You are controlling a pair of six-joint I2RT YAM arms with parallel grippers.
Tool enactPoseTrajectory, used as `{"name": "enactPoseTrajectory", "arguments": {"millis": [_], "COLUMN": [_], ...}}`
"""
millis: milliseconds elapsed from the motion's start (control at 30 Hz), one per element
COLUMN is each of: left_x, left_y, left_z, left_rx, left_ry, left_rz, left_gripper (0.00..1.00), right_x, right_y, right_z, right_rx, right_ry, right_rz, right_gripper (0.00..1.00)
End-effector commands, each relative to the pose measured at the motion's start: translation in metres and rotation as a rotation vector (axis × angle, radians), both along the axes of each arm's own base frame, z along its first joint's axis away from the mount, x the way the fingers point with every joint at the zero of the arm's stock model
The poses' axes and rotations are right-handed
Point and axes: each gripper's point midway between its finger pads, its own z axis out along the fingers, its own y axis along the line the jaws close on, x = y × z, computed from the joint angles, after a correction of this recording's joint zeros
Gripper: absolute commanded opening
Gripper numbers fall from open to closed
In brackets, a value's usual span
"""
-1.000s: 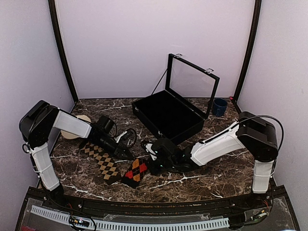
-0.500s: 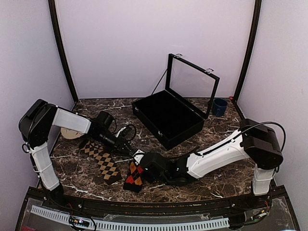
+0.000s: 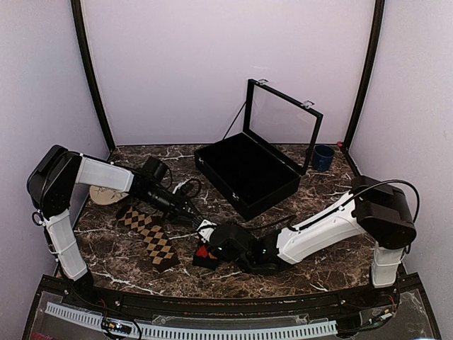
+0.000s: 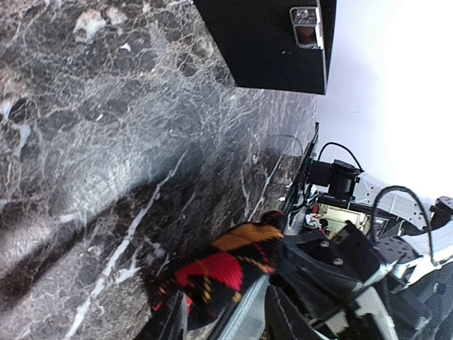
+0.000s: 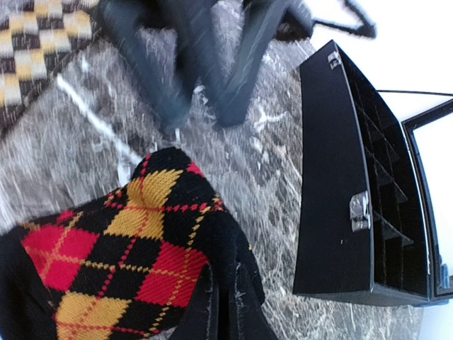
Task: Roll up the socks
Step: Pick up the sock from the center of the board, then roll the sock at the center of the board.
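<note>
Black case [image 3: 272,200] sits lid-up at 12 o'clock on the bench [image 3: 318,263], contents unreadable; tan sock [image 3: 151,239] flat at 8, long axis 10-to-4; right claw [image 5: 225,301] pinches bunched red-orange sock [image 5: 120,262] at 6; left claw [image 3: 190,214] agape.

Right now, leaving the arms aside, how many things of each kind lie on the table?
Socks: 2 (red-and-orange sock, tan sock)
Black case: 1
Blue cup: 1
Beige round thing, partly hidden: 1
Total: 5
</note>
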Motion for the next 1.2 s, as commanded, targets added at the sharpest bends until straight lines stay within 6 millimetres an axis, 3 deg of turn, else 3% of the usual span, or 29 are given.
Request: {"name": "enactPoseTrajectory", "arguments": {"millis": [0,400,633,1167], "left_x": [0.008,-0.001,-0.009,-0.04], "left_y": [-0.008,-0.008,-0.018,-0.034], "left_z": [0.032,0.028,0.039,0.031], "left_rx": [-0.062,-0.083,-0.107,-0.067], "left_ry": [0.004,0.105,0.114,0.137], "left_rz": [0.026,0.042,0.02,-0.026], "left_gripper": [0.41,0.39,0.31,0.16], "right_x": [-0.005,-0.024,-0.032,-0.043], "right_y": [-0.003,-0.004,-0.006,-0.016], "right_z": [0.012,-0.004,-0.014,-0.039], "right_rx": [0.011,-0.043,-0.067,-0.098], "right_ry": [-0.059,-0.104,-0.108,-0.052], "right_rz": [0.016,0.074,0.081,0.071], "right_gripper": [0.0,0.0,0.0,0.0]}}
